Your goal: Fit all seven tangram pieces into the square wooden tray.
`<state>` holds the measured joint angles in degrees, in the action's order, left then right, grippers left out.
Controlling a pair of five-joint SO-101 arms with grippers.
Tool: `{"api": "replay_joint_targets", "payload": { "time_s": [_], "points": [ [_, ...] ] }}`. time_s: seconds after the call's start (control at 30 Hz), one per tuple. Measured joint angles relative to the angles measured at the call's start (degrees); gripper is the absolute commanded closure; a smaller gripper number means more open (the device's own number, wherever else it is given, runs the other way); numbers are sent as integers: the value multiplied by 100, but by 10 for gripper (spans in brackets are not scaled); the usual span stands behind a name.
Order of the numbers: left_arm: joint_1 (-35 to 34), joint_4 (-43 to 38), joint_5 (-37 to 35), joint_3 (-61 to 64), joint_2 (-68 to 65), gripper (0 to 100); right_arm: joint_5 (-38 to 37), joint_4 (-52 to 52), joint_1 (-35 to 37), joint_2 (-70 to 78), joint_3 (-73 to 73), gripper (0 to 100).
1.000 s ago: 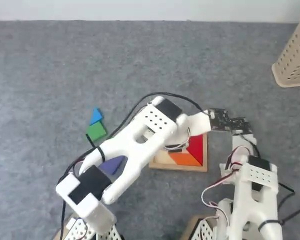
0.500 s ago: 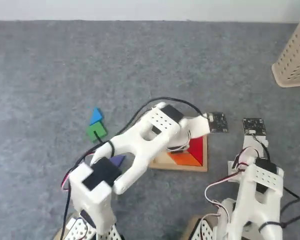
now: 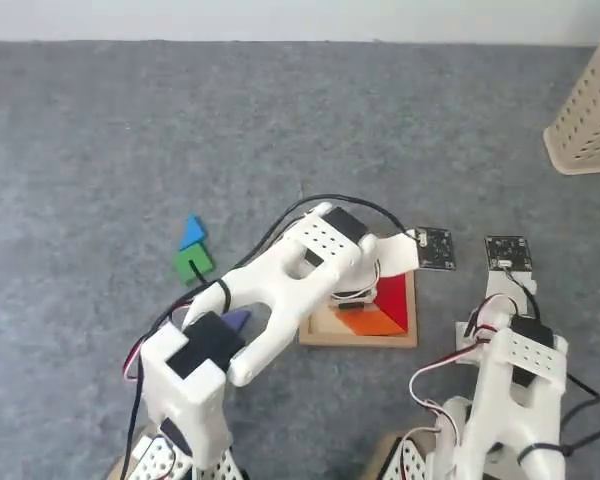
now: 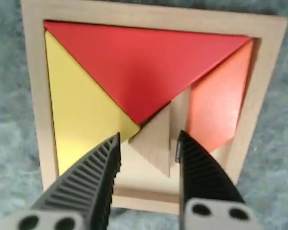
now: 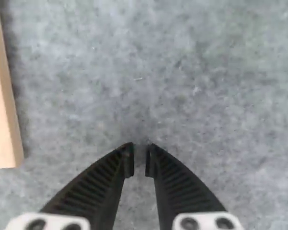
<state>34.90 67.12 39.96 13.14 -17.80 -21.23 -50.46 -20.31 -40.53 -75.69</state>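
Where white left arm (image 3: 280, 290) hides part of square wooden tray (image 3: 380, 339), left gripper (image 4: 148, 143) spread empty above it, right gripper (image 5: 139, 155) all but closed.

The square pale wooden tray (image 4: 268, 72) looks smooth and matt, the large red triangular piece (image 4: 144, 62) smoothly painted, the grey table cloth (image 5: 182, 62) fuzzy

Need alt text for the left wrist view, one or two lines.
The open left gripper hangs over the square wooden tray, which holds a red triangle, a yellow triangle and an orange piece. Bare wood shows between its jaws.
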Motion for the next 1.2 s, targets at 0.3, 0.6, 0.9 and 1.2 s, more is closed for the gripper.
{"api": "replay_joint_targets", "payload": {
  "time_s": [0.3,0.6,0.9,1.2],
  "points": [
    [-765,185,-334,9,1002,817,0,9,0,0,0,919],
    [-1213,-818,-1714,1222,1011,930,0,18,0,0,0,919],
    [-527,-985,-1802,1345,826,930,0,18,0,0,0,919],
    [-88,-985,-1969,1345,826,930,0,18,0,0,0,919]
  ]
}}
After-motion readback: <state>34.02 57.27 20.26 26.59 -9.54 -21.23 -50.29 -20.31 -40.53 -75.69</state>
